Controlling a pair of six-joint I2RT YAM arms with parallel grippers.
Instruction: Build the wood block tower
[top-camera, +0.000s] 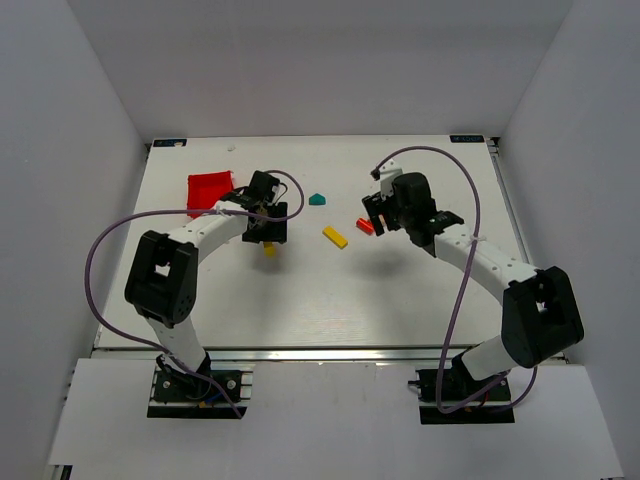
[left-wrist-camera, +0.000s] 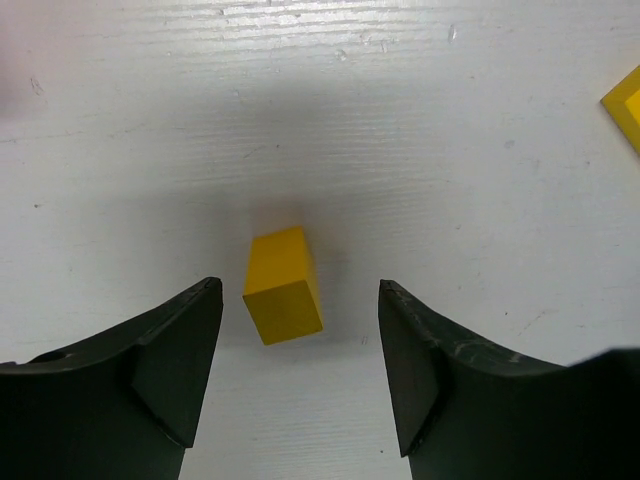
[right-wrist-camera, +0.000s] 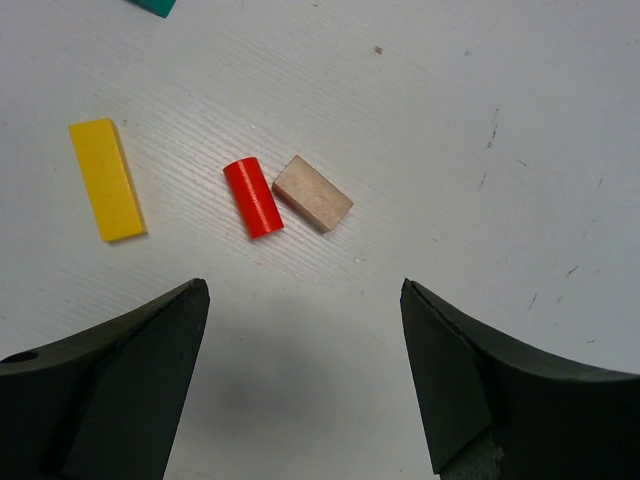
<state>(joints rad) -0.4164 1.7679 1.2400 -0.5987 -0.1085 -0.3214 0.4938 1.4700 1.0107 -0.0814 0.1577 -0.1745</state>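
Left fingers (left-wrist-camera: 170, 370): spread apart, nothing held. They stand either side of the yellow block (left-wrist-camera: 283, 285), with a gap showing on both flanks, so no contact. The block sits on the surface (top-camera: 400, 290), turned a little askew to the line between the fingers.

Right fingers (right-wrist-camera: 130, 380): also released and empty, hovering above the surface. Ahead of them lie the red cylinder (right-wrist-camera: 253, 197) and the tan block (right-wrist-camera: 313, 193), just beside each other and apparently touching at one end. The yellow bar (right-wrist-camera: 106, 180) lies flat further to one side.

Further out, the top view shows the teal piece (top-camera: 318, 199) alone towards the far side, and the red bin (top-camera: 208, 190) beyond the left arm.

Status: we see no tower. The pieces lie singly across the middle of the surface, none on top of another. We judge the task barely begun, with the left arm lined up for a first pick.

Risks:
- Closing on the skewed yellow block may catch its corners rather than its faces, twisting it or squeezing it out.
- The red cylinder lies on its side and could roll if nudged.
- Cylinder and tan block sit so close that a grasp on one may shove the other.
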